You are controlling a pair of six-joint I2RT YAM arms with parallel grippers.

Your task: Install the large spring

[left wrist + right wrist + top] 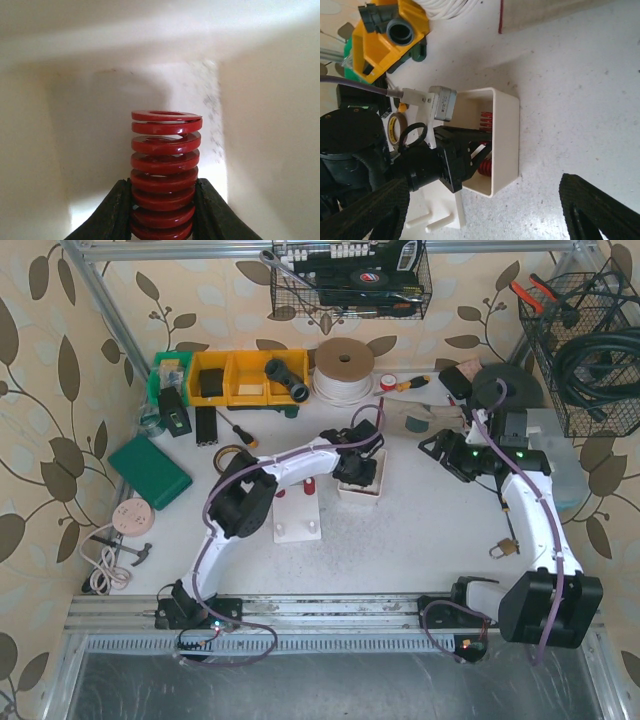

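The large spring [164,150], a glossy red coil of thick flat turns, is sitting clamped between the two black fingers of the left tool [162,200], which are pressing on its lower turns from both sides. Its upper turns and flat end ring are reaching out past the fingertips, deep inside the white bin [506,145] that is closing around the tool. The white peg base [298,518] is lying flat on the desk just beside that bin, clear of the tool.

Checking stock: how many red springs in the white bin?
2: a held spring in the left pincer, a loose spring by the white bin wall. Others may be hidden.
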